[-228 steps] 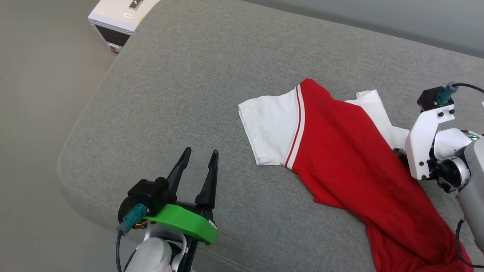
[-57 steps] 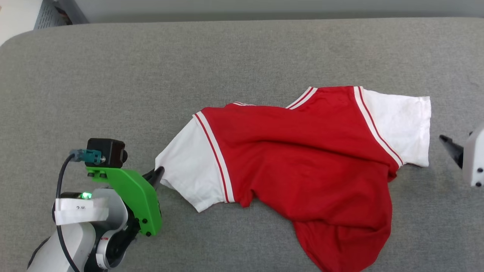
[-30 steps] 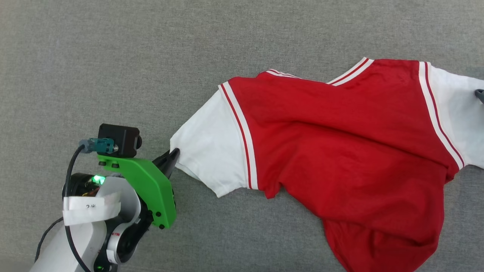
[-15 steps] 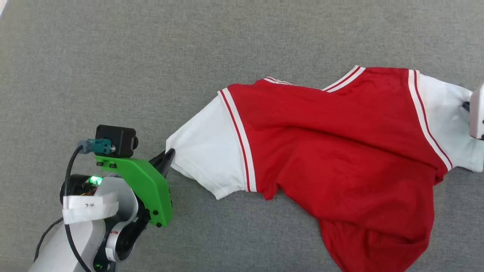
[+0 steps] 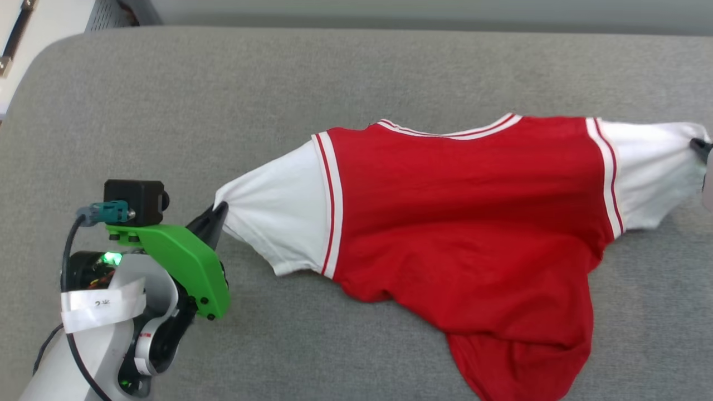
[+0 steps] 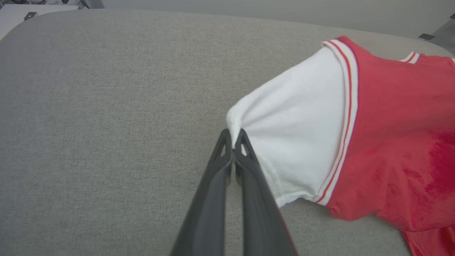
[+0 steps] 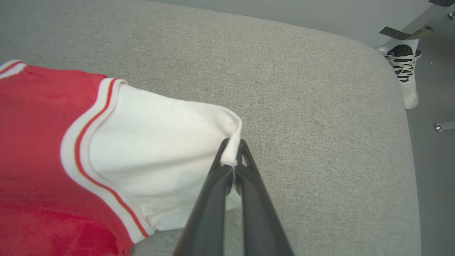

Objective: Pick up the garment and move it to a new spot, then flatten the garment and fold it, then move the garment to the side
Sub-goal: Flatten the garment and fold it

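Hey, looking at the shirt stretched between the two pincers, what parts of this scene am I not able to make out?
Hem of the garment: head view, cut off by the bottom edge.
Its underside: every view, it faces the grey cushion.
Most of the right pincer: head view, cut off by the right edge.
Base of the left pincer: head view, covered by its green bracket.

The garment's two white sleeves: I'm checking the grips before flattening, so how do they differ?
The left sleeve is nipped at the left gripper's tips; the right sleeve has a cuff strip running deeper between the right gripper's fingers. In the head view the left sleeve's pinched corner sits lower than the right sleeve's. Both are white, pinched by shut grippers.
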`<state>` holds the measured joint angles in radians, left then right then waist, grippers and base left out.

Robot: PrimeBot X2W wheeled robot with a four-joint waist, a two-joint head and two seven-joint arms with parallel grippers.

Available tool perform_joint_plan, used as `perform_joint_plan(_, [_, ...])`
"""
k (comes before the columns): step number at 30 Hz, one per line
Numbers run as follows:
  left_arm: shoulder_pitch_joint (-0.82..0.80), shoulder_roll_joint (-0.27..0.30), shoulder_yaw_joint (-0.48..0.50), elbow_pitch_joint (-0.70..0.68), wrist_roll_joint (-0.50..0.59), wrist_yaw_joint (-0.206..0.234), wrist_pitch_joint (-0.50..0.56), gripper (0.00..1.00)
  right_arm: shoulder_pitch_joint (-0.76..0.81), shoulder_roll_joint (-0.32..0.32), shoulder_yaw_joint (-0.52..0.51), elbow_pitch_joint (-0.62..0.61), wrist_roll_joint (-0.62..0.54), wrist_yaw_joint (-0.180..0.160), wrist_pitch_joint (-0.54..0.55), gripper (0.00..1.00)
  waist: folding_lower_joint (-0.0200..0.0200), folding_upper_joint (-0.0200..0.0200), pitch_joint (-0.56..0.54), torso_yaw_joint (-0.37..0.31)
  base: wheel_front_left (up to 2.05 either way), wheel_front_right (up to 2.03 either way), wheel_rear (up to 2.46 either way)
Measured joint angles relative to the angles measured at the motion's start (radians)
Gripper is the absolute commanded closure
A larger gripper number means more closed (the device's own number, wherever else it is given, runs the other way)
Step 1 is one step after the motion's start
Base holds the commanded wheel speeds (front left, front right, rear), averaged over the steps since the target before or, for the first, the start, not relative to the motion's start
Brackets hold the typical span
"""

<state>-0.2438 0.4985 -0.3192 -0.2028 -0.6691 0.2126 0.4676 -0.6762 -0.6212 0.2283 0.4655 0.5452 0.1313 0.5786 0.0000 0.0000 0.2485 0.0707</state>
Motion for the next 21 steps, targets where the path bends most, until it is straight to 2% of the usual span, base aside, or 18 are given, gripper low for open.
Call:
perform_joint_plan(12, [-0.038,0.026,0.067,-0.012,0.021,-0.003,-0.105,1.0,0.001,-0.065,0.018,-0.095,0.048,0.0,-0.127,1.0,0.0,0.0,-0.124,-0.073,0.0,0.0,0.0])
perform_joint_plan(21, [-0.07,0.034,0.113,-0.035,0.037,-0.003,-0.184,1.0,0.001,-0.083,-0.019,-0.202,0.064,0.001,-0.194,1.0,0.0,0.0,-0.211,-0.119,0.0,0.0,0.0])
